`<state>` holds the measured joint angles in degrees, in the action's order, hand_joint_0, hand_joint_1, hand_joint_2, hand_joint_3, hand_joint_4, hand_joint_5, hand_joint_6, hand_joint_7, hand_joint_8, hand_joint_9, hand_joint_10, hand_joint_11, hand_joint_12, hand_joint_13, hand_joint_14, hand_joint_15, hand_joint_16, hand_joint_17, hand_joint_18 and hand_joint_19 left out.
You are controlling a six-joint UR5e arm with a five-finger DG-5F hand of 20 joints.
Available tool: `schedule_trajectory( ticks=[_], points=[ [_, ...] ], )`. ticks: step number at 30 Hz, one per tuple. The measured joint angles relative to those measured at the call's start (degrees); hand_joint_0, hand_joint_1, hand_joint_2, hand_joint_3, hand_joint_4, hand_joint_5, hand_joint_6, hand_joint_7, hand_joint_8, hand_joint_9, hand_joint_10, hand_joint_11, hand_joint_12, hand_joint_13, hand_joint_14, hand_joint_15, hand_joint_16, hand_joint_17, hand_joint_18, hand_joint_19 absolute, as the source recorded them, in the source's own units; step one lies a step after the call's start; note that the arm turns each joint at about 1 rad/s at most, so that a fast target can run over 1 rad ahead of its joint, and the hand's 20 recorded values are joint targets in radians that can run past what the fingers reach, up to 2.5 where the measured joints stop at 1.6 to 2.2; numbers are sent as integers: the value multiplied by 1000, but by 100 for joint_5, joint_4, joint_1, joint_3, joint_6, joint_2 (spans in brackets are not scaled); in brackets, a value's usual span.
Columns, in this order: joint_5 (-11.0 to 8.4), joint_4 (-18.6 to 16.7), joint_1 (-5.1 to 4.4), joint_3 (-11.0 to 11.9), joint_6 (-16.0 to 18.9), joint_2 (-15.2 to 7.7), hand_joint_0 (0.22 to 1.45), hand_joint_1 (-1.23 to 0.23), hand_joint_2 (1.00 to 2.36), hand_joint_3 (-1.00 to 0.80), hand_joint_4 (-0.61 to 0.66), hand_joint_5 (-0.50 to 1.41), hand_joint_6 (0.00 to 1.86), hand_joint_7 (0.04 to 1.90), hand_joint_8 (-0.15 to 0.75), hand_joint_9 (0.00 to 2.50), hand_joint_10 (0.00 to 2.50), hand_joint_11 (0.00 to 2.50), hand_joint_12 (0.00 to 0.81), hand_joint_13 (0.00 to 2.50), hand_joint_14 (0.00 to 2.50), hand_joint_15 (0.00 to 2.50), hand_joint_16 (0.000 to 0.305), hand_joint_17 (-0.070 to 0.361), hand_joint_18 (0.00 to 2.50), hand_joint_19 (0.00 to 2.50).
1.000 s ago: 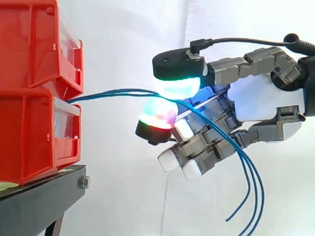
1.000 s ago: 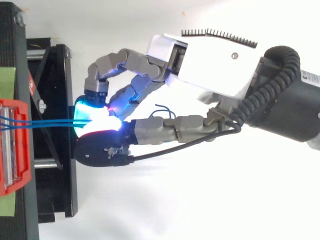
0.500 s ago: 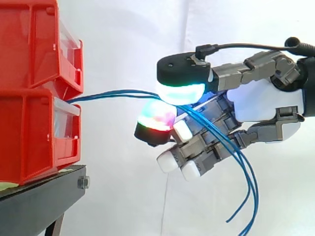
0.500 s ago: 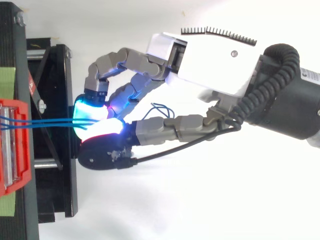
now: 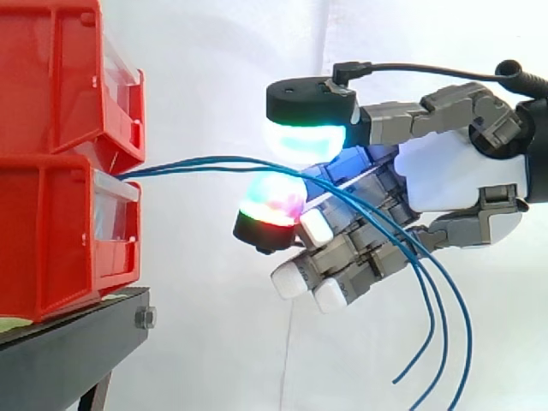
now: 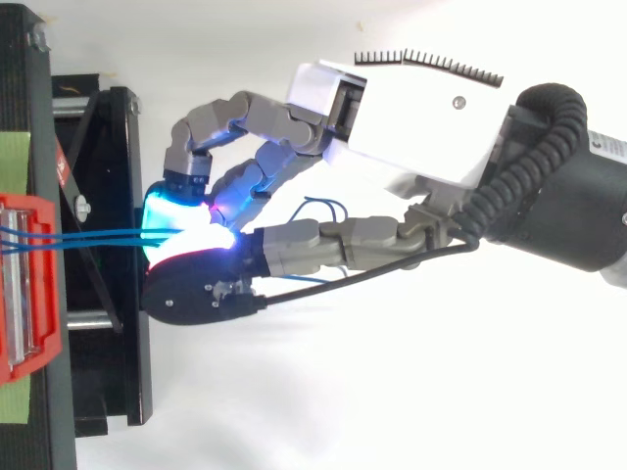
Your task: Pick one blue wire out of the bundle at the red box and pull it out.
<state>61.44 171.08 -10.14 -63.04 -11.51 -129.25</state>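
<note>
Looking across the work, we see two red bins stacked on a black stand (image 5: 77, 342) before a white curtain (image 5: 223, 68), the upper bin (image 5: 51, 77) resting on the lower bin (image 5: 60, 231). The blue wires (image 5: 197, 161) leave the gap at the lower bin's top front edge, close together. They run about level to the right, clear of the stand. Past the pads they bend down across the other fingers and hang with loose ends pointing downward. The hand (image 5: 445, 175) is closed round the wires: a cyan pad (image 5: 308, 139) sits just above them and a red-green pad (image 5: 272, 199) just below. What the bins hold inside we cannot tell.
</note>
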Motion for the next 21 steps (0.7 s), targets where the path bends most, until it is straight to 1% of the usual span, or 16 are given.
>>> schedule_trajectory(
  ticks=[2,3,4,7,11,13,16,18,20,21],
  points=[
    [0,-2,1,-1,0,0,560,-598,1014,-282,344,-151,778,1165,400,914,18,707,457,772,14,439,65,145,663,539],
    [0,-3,2,0,0,1,558,-659,1016,-238,328,-177,835,1107,403,908,18,717,458,775,14,443,65,146,666,528],
    [0,-4,2,0,0,1,562,-706,1015,-205,343,-186,855,1106,411,896,17,746,475,787,13,438,68,152,691,516],
    [0,-4,2,0,0,1,578,-759,1015,-157,344,-194,881,1091,413,879,16,768,478,796,13,439,69,155,709,502],
    [0,-5,4,1,0,0,605,-795,1016,-133,318,-200,891,1082,401,856,18,779,466,786,13,434,67,150,705,491],
    [0,-5,4,2,0,0,611,-792,1017,-58,301,-201,897,1094,406,866,16,774,470,791,15,432,68,153,731,482],
    [0,-5,3,2,0,-1,638,-794,1016,-14,325,-202,890,1077,404,853,16,765,473,794,13,430,68,154,734,462],
    [0,-5,4,2,0,-1,660,-816,1015,-15,346,-207,882,1058,400,823,15,770,466,775,13,427,68,152,720,447],
    [0,-5,5,0,0,0,686,-831,1013,-98,324,-218,879,1050,375,762,17,766,455,743,14,424,65,147,694,430],
    [0,-5,5,0,0,1,702,-842,1013,-176,301,-229,882,1046,359,725,18,774,446,723,14,412,64,144,673,424]
  ],
)
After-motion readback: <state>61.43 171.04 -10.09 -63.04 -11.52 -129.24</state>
